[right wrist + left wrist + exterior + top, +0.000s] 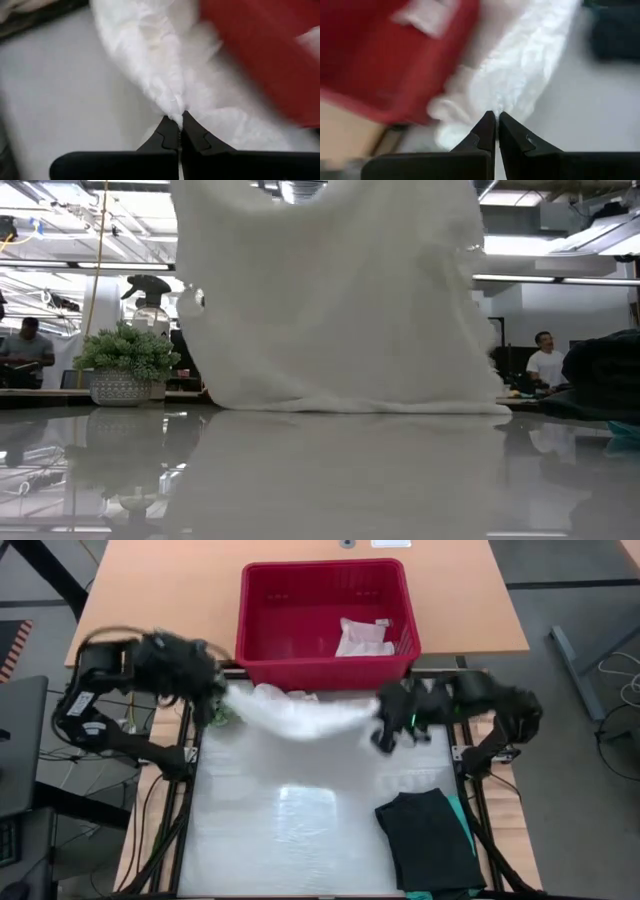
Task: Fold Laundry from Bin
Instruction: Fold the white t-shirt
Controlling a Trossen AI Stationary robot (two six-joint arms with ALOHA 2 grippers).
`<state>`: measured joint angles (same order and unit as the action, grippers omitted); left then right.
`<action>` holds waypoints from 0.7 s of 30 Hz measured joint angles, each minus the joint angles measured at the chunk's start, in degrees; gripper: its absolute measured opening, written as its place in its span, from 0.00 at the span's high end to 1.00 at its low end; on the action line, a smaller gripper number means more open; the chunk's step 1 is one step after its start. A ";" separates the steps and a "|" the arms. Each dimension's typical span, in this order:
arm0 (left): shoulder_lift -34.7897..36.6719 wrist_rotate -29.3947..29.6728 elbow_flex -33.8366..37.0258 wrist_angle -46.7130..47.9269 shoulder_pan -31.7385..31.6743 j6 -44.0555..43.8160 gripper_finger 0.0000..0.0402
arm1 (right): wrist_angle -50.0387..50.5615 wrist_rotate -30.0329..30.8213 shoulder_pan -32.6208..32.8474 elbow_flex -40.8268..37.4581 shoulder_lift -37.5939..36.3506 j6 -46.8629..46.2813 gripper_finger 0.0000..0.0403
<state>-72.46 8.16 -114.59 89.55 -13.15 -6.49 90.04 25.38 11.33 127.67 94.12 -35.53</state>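
1. Glossy white work surface (270, 830) takes up the near part of the table, with tan wooden tabletop (160, 590) beyond it; dark frame rails run down both sides.
2. Room in the low view, left to right: seated person (25, 345) at far left, small green potted plant in a patterned pot (125, 363) with a spray bottle (150, 300) behind it, another seated person in a white shirt (545, 362) at right. Ceiling lights overhead.
3. Left gripper (215, 700) sits at the far left corner of the white surface, arm folded in from the left. Jaws pressed together, pinching one end of the large white lacy top (295, 712).
4. That white top is stretched between both grippers, just in front of the rectangular red plastic slotted bin (325, 665). In the low view it hangs like a curtain, with its bottom hem touching the surface.
5. Red bin is on the wood, centre far side, with a small white cloth (362, 637) inside at its right.
6. Right gripper (385, 730) is right of centre, arm reaching in from the right. Jaws closed on the other end of the white top.
7. Folded black garment (430, 838) lies at the near right of the surface, with a teal garment (463, 825) edge showing along its right side.
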 joint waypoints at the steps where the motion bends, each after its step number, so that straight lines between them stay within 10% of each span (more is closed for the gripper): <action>1: 0.62 0.07 2.89 1.09 1.64 -2.51 1.00 | -0.22 -1.21 1.91 -1.37 0.47 -1.58 0.95; 10: 8.86 -11.58 37.04 -3.36 15.89 -22.95 1.00 | -1.44 -12.94 14.86 -9.36 8.27 -11.31 0.95; 21: 10.40 -29.29 71.29 -32.16 32.78 -39.24 1.00 | -8.30 -19.27 20.11 -11.34 13.49 -9.42 0.79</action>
<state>-62.06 -21.13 -43.30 57.39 19.63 -45.73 81.75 6.11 31.44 116.33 107.61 -44.95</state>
